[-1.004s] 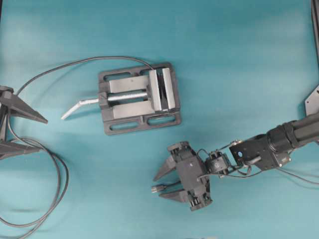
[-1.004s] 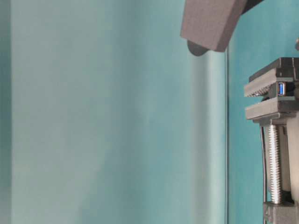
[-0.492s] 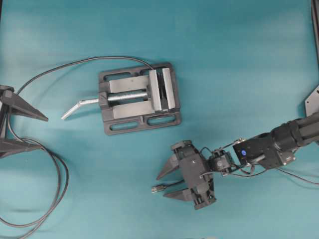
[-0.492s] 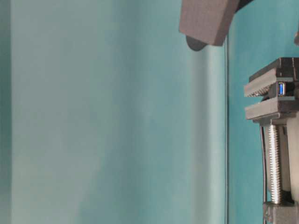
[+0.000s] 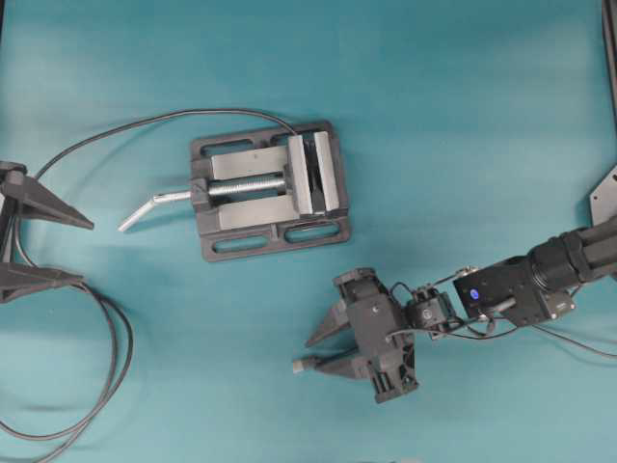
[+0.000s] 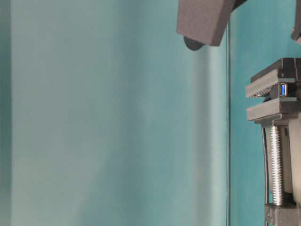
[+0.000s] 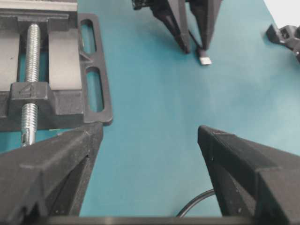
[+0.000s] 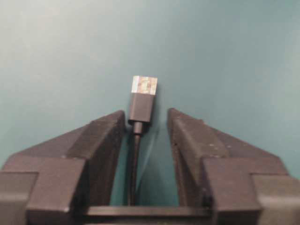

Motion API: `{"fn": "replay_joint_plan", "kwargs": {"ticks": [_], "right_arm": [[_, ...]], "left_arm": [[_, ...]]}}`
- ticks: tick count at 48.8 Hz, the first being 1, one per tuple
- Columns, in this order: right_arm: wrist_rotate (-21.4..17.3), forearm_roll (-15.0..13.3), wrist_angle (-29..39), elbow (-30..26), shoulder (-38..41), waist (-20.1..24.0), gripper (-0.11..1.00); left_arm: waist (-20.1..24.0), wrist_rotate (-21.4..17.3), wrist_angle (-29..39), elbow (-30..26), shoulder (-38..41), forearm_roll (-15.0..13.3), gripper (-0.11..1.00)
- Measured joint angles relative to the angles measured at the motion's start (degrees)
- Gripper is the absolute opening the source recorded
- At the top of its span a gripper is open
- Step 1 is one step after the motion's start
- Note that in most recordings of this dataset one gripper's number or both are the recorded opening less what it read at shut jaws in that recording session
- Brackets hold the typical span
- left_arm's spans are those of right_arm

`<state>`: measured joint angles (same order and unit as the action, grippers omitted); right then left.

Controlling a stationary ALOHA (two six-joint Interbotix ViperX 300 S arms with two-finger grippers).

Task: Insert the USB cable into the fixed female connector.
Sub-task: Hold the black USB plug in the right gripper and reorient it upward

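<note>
USB cable (image 8: 140, 105) flat on table, silver tip pointing away from right fingers (image 8: 187, 136), not yet pinched, left fingers (image 7: 234, 154) spread

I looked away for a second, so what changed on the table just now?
The right end effector narrowed its fingers around the USB cable plug; a small gap still shows on each side, so it has not yet taken hold. The left end effector stayed wide open, and the vise and the fixed female connector did not move.

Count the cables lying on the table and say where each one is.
2. A long dark cable loops along the left edge and runs up to the vise. A thin USB cable lies between the right gripper's fingers. More may be hidden.
</note>
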<state>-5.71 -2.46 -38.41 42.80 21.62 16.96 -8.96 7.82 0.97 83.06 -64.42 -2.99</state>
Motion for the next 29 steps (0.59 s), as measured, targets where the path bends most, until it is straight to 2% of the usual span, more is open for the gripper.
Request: {"fn": "replay_joint_plan", "kwargs": {"ticks": [8,29], "right_arm": [[0.09,1.14,0.09,0.09,0.0,-0.09,0.32],[0.0,1.32,0.09,0.18,0.09,-0.09,0.32]], "left_arm": [[-0.09,0.0,-0.18,0.18,0.0,0.0,0.94],[0.0,0.0,-0.53,0.62,0.0,0.0,0.94]]}}
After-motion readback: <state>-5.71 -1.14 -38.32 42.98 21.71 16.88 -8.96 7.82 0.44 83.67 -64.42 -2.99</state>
